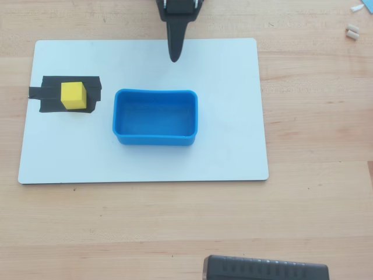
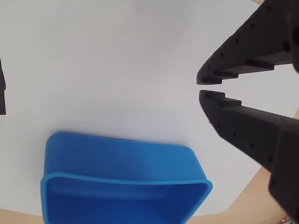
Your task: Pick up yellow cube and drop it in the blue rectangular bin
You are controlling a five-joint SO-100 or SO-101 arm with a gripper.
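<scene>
A light wooden table [image 1: 315, 192] fills the overhead view, its grain running side to side. A white board [image 1: 233, 151] with rounded corners lies flat on it, and the bin [image 1: 155, 116] sits on that board near its middle, open side up and empty.

Left of the bin, at the board's left edge, a black tape patch [image 1: 49, 93] is stuck down, and the cube [image 1: 73, 95] rests on the patch, apart from the bin. Above the bin in this view, the gripper [image 1: 174, 57] hangs over the board's top edge, pointing toward the bin. A dark ridged object [image 1: 265, 269] lies at the table's bottom edge, below the bin and off the board. Small pale bits [image 1: 352, 31] lie at the top right corner.

In the wrist view the gripper [image 2: 208, 87] shows its two black fingers nearly closed, a thin gap between the tips, nothing held. The bin [image 2: 117, 179] lies below them, bare board between.
</scene>
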